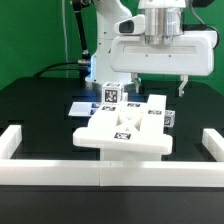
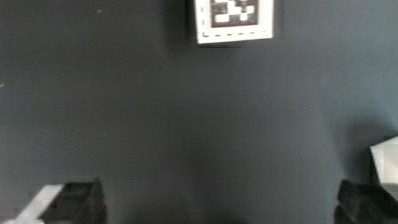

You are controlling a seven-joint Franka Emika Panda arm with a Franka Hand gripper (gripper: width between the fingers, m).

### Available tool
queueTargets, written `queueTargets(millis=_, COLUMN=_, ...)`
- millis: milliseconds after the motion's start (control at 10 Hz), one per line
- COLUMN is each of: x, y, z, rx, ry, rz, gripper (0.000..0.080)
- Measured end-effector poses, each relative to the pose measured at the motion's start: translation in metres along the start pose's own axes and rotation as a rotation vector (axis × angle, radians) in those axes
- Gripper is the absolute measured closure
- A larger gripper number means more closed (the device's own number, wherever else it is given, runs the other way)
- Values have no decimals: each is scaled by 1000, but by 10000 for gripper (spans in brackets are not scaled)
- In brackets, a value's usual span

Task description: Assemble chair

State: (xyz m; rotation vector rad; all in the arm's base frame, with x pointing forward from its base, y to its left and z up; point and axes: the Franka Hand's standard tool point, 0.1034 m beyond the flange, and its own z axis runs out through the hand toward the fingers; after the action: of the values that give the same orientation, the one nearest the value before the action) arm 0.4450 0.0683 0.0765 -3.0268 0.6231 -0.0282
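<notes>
Our gripper [image 1: 157, 88] hangs wide open and empty above the dark tabletop [image 1: 40, 100]. The white chair parts [image 1: 125, 128] sit clustered just in front, nearer the front rail [image 1: 100, 170]. We should descend slowly, centring one part between the fingers.

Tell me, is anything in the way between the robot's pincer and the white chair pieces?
Nothing visible is. The pincer hangs open behind the chair pieces, with only empty air between them. Below its fingers the wrist view shows mostly bare black table.
</notes>
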Motion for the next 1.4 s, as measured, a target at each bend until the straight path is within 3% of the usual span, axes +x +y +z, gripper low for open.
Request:
queueTargets(millis=200, x=-2, y=1, z=2, rx=-2, ry=3, rz=5, gripper=151)
queueTargets(millis=400, x=-28, y=2, z=18, rx=-14, ry=24, rz=12, gripper=151)
queueTargets(millis=600, x=-41, y=-5, z=33, rx=-18, ry=34, rz=5, gripper=151)
queueTargets(millis=1000, x=-43, y=-4, z=40, rx=-24, ry=44, rz=-6, gripper=151)
queueTargets(millis=1400, x=-56, y=-4, z=55, rx=-37, ry=50, rz=-33, gripper=151)
